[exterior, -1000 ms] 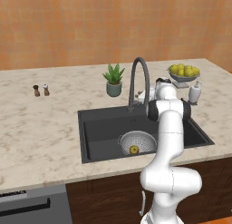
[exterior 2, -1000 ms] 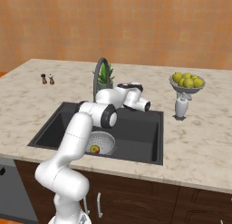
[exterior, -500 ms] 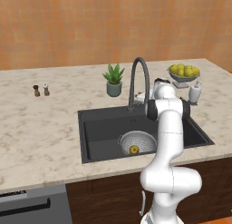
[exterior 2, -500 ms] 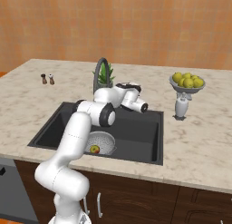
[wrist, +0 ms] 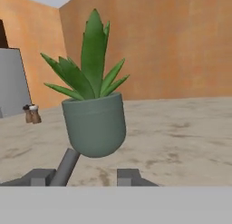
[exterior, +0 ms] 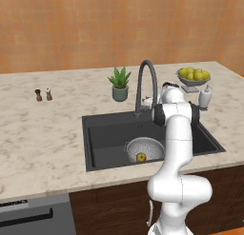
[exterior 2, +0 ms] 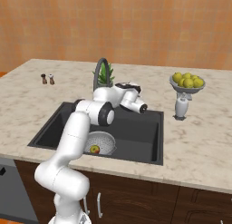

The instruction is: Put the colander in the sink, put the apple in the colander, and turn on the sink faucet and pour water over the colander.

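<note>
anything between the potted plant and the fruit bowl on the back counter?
Yes: in the left base view the sink faucet arches up between the potted plant and the fruit bowl.

You see a matte black sink [exterior: 102,134] set in a beige marbled counter [exterior: 43,134]. The white perforated colander [exterior: 143,147] holds a yellow-green apple [exterior: 141,157] with a red blush. The faucet [exterior: 145,82] is dark grey. Spiky green leaves rise from a grey-green plant pot [wrist: 95,125] against an orange wall [exterior: 95,29].

Marble counter [exterior: 43,134]: plant [exterior: 119,84], perhaps shakers [exterior: 43,94]
</note>
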Robot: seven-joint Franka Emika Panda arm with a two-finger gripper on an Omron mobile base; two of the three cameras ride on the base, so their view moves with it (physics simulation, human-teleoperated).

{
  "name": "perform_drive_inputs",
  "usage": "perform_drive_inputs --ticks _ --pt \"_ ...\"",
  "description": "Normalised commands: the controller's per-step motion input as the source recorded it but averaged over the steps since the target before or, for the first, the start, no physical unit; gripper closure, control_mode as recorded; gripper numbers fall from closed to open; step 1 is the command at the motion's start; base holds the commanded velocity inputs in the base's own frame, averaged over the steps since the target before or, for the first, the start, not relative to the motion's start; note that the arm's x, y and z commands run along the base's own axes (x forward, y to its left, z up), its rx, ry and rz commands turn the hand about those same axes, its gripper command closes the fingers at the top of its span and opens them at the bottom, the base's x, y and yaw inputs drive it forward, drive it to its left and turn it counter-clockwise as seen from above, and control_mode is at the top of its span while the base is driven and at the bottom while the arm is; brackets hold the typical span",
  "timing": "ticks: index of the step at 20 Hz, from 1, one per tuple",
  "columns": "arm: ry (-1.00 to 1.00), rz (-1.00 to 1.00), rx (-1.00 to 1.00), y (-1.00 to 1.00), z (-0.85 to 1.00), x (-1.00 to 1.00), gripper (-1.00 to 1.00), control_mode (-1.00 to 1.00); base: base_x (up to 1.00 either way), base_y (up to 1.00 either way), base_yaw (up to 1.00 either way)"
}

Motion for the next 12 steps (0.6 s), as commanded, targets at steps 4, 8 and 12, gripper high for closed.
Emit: perform_drive_inputs --ticks 4,8,12 --pt "0.0 -0.01 0.0 -0.75 -0.1 0.17 1.0 -1.0 0.0 0.0 0.0" --pt "0.0 0.0 0.0 -0.82 -0.11 0.15 1.0 -1.0 0.0 0.0 0.0" --pt "0.08 -0.03 0.01 -0.86 -0.16 0.17 1.0 -1.0 0.0 0.0 0.0"
